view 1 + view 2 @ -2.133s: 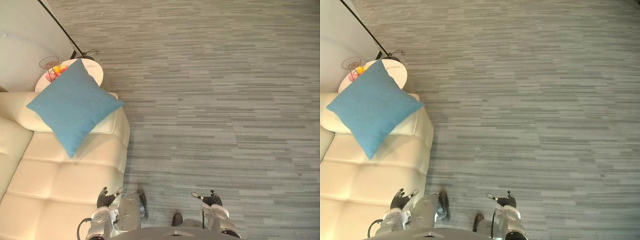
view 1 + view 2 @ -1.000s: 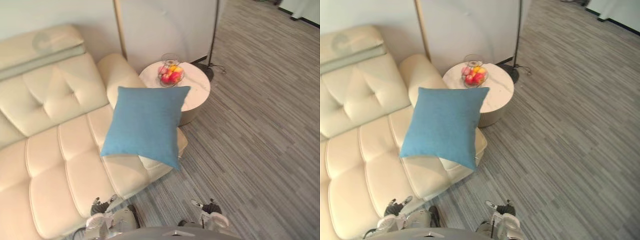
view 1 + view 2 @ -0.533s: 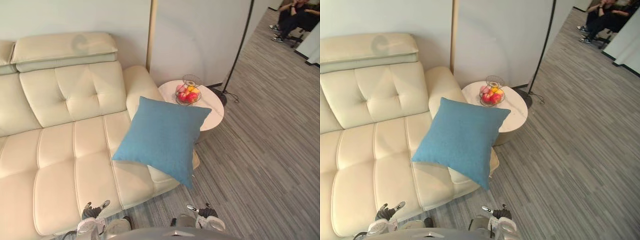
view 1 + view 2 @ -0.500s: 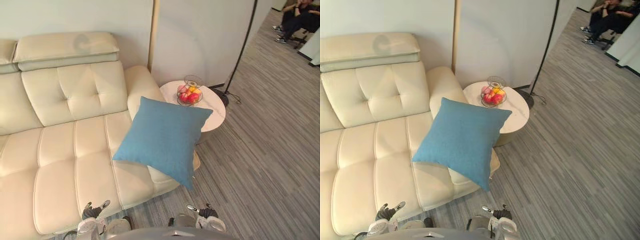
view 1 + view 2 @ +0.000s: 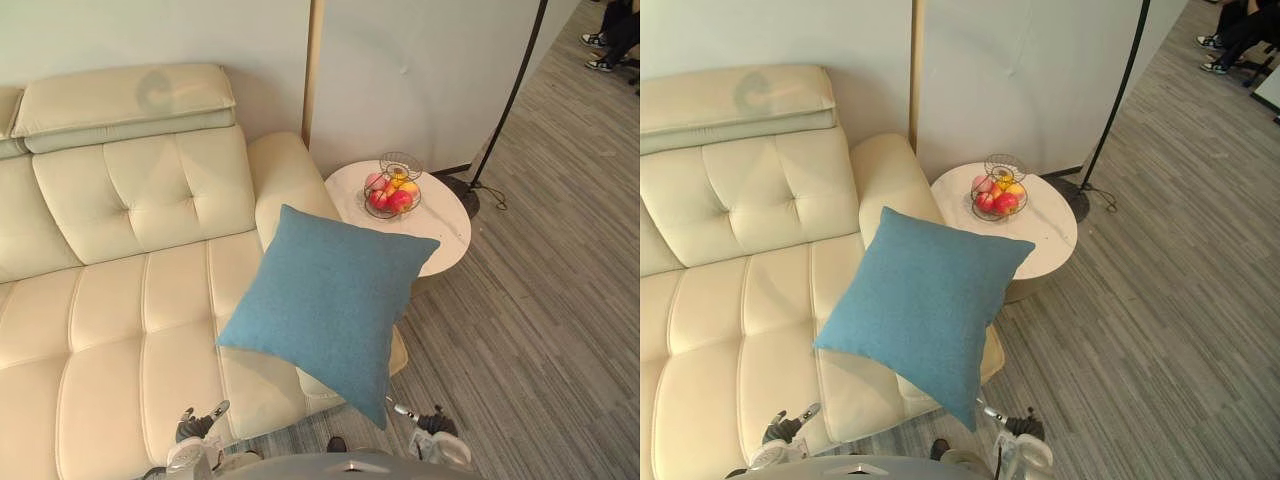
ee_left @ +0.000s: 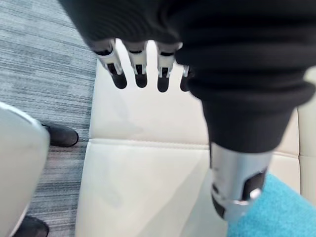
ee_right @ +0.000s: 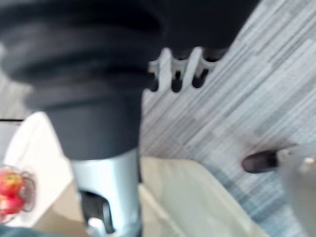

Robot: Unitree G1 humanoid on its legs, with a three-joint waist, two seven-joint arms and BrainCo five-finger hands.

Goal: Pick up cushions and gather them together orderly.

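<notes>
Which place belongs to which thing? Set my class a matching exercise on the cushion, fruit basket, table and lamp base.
Things:
1 cushion
2 fruit basket
3 table
4 lamp base

Places:
A on the table
B on the floor by the wall, past the table
C on the sofa, by its arm
D on the floor, beside the sofa's arm

Pairs: 1-C; 2-A; 3-D; 4-B

No readable text, labels, numbers or signs (grey round mark (image 5: 156,90) on sofa headrest (image 5: 80,105): not legible).
</notes>
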